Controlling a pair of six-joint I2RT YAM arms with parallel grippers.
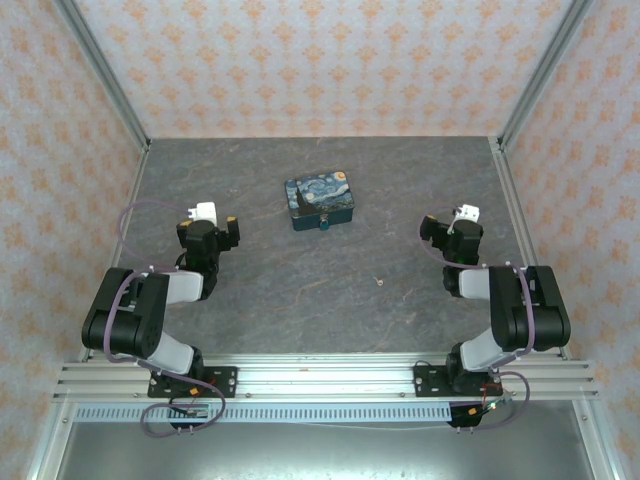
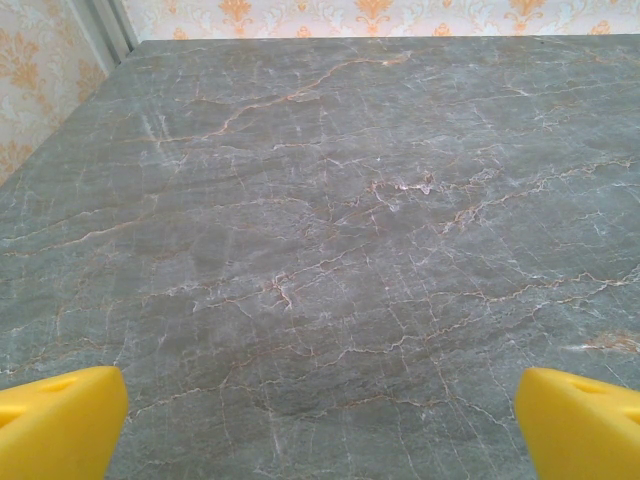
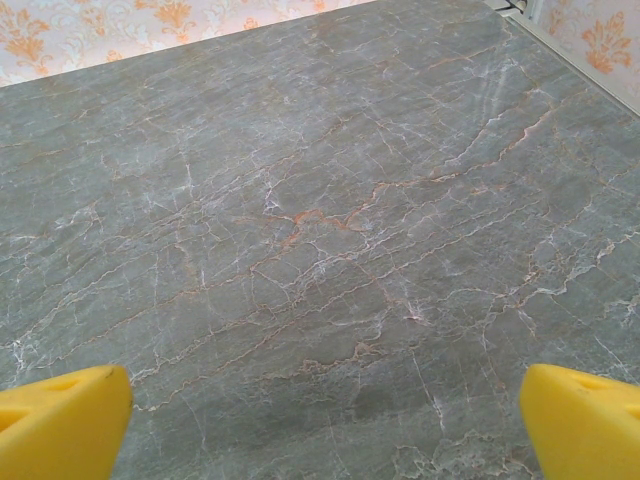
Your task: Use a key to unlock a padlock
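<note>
- Plenty of room on the counter [image 1: 300, 300]: grey veined stone, with open lanes along the left and right edges and across the near half between the two arms.
- The blue painted tin [image 1: 319, 198] sits toward the far middle, well clear of every edge.
- The padlock [image 1: 325, 226] is tucked at the tin's near side, apparently touching it (too small to be sure).
- The key [image 1: 379, 282] lies alone right of centre, between the tin and the right arm and apart from both.
- The left gripper [image 2: 320, 415] has its jaws spread wide, yellow fingers [image 2: 60, 425] at the frame corners and bare stone between them.
- The right gripper [image 3: 320, 415] is spread just as wide over bare stone.
- Patterned wallpaper [image 1: 330, 60] rings the counter, with a metal post [image 1: 535, 75] at the far-right corner.
- Whether the shackle is open or shut I cannot tell. The fingers are cut off at the bottom of both wrist views.
</note>
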